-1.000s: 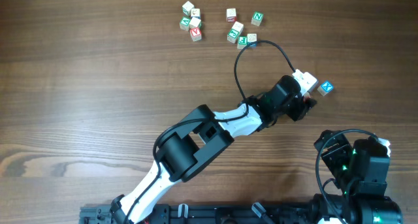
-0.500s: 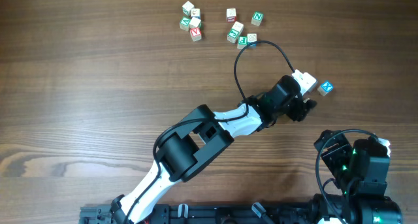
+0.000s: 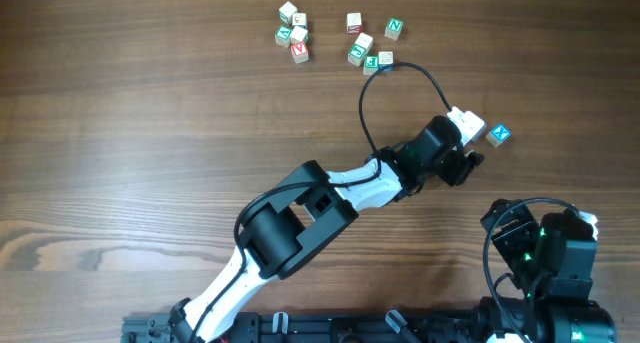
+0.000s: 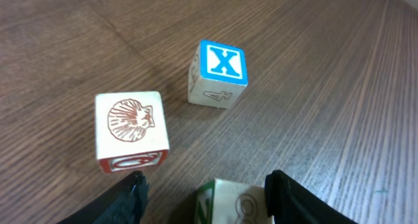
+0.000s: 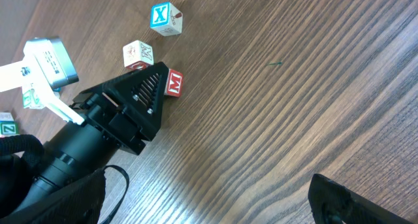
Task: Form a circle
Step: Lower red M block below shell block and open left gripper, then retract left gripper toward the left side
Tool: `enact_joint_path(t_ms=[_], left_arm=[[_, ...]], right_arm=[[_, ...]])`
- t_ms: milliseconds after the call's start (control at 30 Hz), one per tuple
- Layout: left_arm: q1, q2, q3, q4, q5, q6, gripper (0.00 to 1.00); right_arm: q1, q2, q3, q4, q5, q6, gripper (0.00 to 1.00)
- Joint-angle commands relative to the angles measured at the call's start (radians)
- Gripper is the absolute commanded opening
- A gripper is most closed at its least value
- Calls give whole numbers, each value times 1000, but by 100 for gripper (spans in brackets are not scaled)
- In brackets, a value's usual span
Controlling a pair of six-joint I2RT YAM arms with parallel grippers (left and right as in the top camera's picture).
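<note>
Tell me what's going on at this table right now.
The left arm is stretched out to three small wooden cubes on the right side of the table. Its end effector straddles one cube, beside a shell cube and a blue X cube; whether it grips is unclear. More cubes lie scattered farther back. The right arm is parked, touching nothing.

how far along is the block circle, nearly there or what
Done: the blue X cube and the shell cube sit close together, apart from the far scatter of cubes. In hand: a third cube lies between the left end effector's open fingers, not clamped. Left: probably backing the open fingers away from it, now that it is set down beside the pair.
</note>
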Motion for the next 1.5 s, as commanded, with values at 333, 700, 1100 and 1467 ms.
enact_joint_path(t_ms=[333, 700, 1100, 1467], left_arm=[[87, -248, -11, -312, -204, 13, 100], [365, -596, -11, -872, -334, -28, 100], [625, -1045, -14, -1577, -428, -245, 100], [625, -1159, -130, -1730, -505, -316, 100]], right_arm=[[3, -8, -2, 2, 17, 8, 99], [3, -8, -2, 2, 17, 8, 100], [3, -8, -2, 2, 17, 8, 100], [3, -8, -2, 0, -1, 218, 100]])
